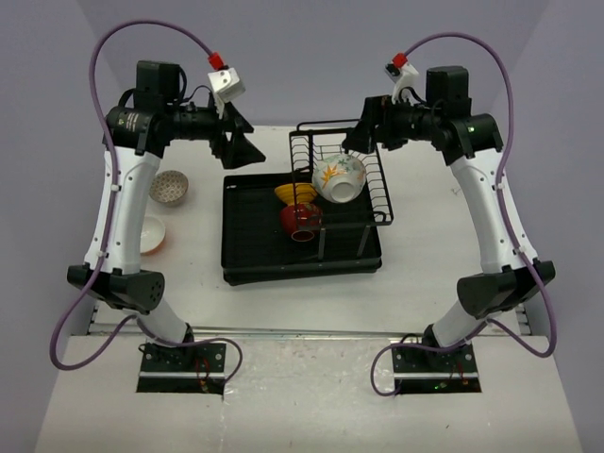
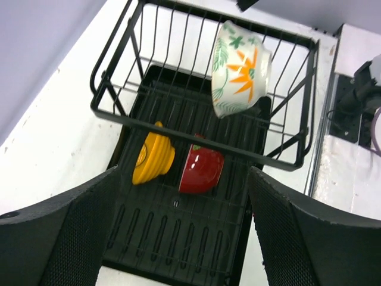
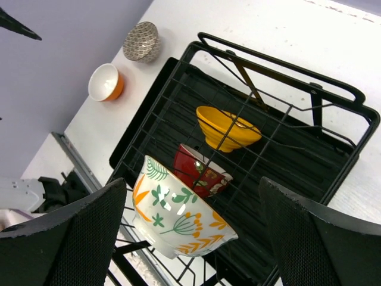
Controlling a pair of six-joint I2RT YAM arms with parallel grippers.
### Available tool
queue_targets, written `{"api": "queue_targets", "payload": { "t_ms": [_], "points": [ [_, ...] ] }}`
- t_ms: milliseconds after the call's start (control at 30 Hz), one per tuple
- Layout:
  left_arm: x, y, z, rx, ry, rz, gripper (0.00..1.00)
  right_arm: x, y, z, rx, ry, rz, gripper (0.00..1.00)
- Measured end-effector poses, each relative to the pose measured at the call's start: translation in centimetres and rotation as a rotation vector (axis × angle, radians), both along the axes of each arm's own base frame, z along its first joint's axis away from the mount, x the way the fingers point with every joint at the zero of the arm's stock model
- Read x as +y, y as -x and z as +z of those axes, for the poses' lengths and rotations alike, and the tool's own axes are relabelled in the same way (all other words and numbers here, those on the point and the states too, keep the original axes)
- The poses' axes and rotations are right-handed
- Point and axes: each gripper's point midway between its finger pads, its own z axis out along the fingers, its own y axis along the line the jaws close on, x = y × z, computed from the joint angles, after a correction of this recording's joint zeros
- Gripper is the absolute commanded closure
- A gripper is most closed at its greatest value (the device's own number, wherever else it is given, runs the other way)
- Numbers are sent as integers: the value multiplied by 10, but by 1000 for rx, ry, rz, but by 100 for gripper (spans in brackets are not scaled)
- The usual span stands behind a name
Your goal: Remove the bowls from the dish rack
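Note:
The black dish rack (image 1: 247,260) sits mid-table; its wire basket (image 1: 377,198) holds the flowered white bowl (image 1: 338,178), tipped on its side. The yellow bowl (image 1: 294,194) and red bowl (image 1: 301,222) stand on edge on the tray below. In the left wrist view the flowered bowl (image 2: 239,68), yellow bowl (image 2: 153,156) and red bowl (image 2: 201,169) show. In the right wrist view the flowered bowl (image 3: 178,210) lies between my open fingers. My left gripper (image 1: 243,142) is open and empty, above the rack's far left. My right gripper (image 1: 357,132) is open above the basket.
The patterned white bowl (image 1: 169,187) and the orange bowl (image 1: 152,235) sit on the table left of the rack; both also show in the right wrist view, the patterned bowl (image 3: 141,42) and the orange bowl (image 3: 105,82). The table's near edge has a metal rail (image 1: 302,332).

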Motion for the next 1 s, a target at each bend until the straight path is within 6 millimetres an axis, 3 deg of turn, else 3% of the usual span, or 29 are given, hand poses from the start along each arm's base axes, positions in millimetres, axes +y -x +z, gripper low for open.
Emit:
{"api": "queue_targets", "payload": {
  "t_ms": [200, 400, 533, 700, 1000],
  "points": [
    [-12, 9, 14, 22, 88, -53, 13, 5, 0, -2, 0, -38, 95, 12],
    [-42, 23, 10, 164, 166, -174, 14, 15, 13, -18, 59, -79, 185, 13],
    [-71, 43, 4, 227, 176, -275, 14, 18, 19, -33, 105, -88, 217, 14],
    [-101, 74, -2, 288, 175, -382, 14, 20, 23, -31, 98, -100, 252, 15],
    [-109, 81, -4, 315, 181, -409, 14, 22, 27, -31, 91, -109, 282, 18]
  ]
}}
